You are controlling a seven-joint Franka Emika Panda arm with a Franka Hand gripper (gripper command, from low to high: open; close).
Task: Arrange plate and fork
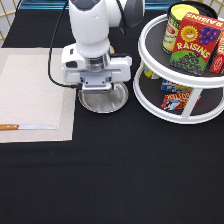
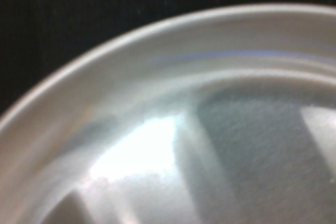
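gripper (image 1: 98,89) parked low right over the plate (image 1: 107,104) | plate's on black cloth between placemat (image 1: 30,95) and turntable rack (image 1: 150,92) | can't tell my jaws' state | fork nowhere in sight

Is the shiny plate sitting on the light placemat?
No, the plate sits on the black tablecloth beside the placemat, under the gripper.

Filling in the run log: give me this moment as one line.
tool: low over plate, fingers hidden | plate: on black cloth, beside placemat | knife: on placemat | fork: not seen
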